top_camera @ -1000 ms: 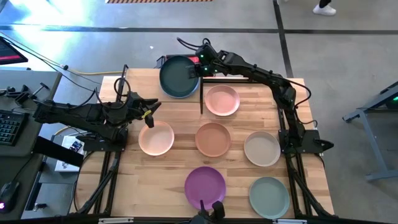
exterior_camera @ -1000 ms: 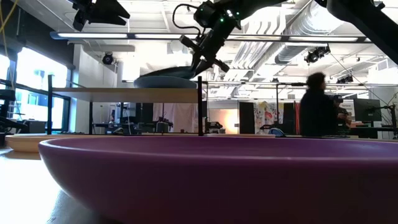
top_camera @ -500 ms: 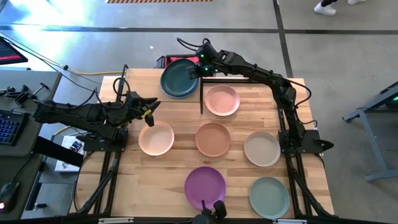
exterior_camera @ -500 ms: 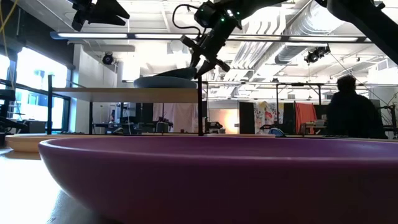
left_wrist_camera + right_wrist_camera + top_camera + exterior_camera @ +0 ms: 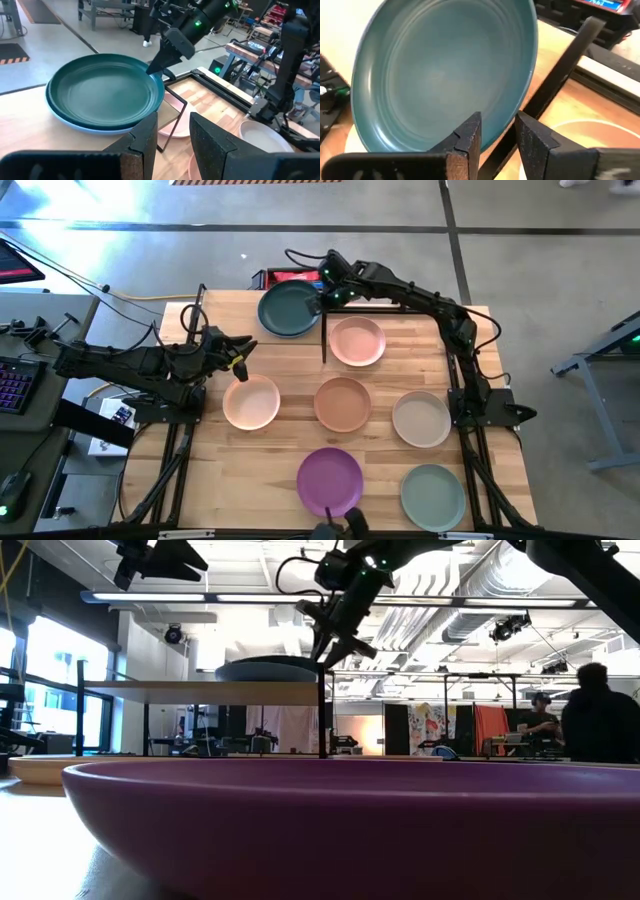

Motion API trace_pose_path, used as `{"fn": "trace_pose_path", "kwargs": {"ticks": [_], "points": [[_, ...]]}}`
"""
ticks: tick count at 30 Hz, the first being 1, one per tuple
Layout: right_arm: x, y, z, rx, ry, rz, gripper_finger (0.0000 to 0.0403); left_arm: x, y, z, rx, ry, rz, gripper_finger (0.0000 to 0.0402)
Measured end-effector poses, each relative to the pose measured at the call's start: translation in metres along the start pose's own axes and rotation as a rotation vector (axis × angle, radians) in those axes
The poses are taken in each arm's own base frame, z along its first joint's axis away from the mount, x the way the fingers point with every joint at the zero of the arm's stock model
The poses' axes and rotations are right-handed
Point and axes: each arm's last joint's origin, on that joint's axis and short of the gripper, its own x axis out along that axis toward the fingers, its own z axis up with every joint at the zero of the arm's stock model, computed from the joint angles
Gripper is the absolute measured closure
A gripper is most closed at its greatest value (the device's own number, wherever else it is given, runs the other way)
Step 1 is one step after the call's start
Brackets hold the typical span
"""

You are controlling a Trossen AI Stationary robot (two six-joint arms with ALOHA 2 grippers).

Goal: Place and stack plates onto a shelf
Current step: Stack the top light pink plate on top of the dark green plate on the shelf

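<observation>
Hovering at the green plate's (image 5: pixel 287 308) rim on the shelf (image 5: pixel 200 691), the right gripper (image 5: pixel 322 298) is parted, empty.

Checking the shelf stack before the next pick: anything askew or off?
Nothing stands out. The dark green plate sits flat and centred on the blue plate on the shelf; the right gripper hovers open at its rim.

Eight plates show in all. Two sit stacked on the one shelf (image 5: pixel 245 315) at the upper middle of the high view: a dark green plate (image 5: pixel 288 308) on a blue plate (image 5: pixel 75 120). Six lie singly on the surface (image 5: pixel 500 370): pink (image 5: pixel 357 341), peach (image 5: pixel 250 401), terracotta (image 5: pixel 342 403), cream (image 5: pixel 421 418), purple (image 5: pixel 329 480), sage green (image 5: pixel 432 496). Two arms, each with one tool: left (image 5: pixel 240 352), right (image 5: pixel 322 297).
</observation>
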Motion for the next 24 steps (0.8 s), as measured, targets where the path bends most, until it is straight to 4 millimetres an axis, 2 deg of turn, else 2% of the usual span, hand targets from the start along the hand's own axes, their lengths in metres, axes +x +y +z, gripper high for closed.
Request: {"fn": "trace_pose_path", "kwargs": {"ticks": [20, 24], "points": [[-0.001, 0.000, -0.005, 0.002, 0.059, 0.019, 0.0304, 0.000, 0.001, 0.000, -0.001, -0.013, 0.023, 0.0298], [-0.010, -0.001, -0.004, -0.022, 0.086, 0.005, 0.0304, 0.000, 0.001, 0.000, 0.000, -0.012, 0.022, 0.0298]]}}
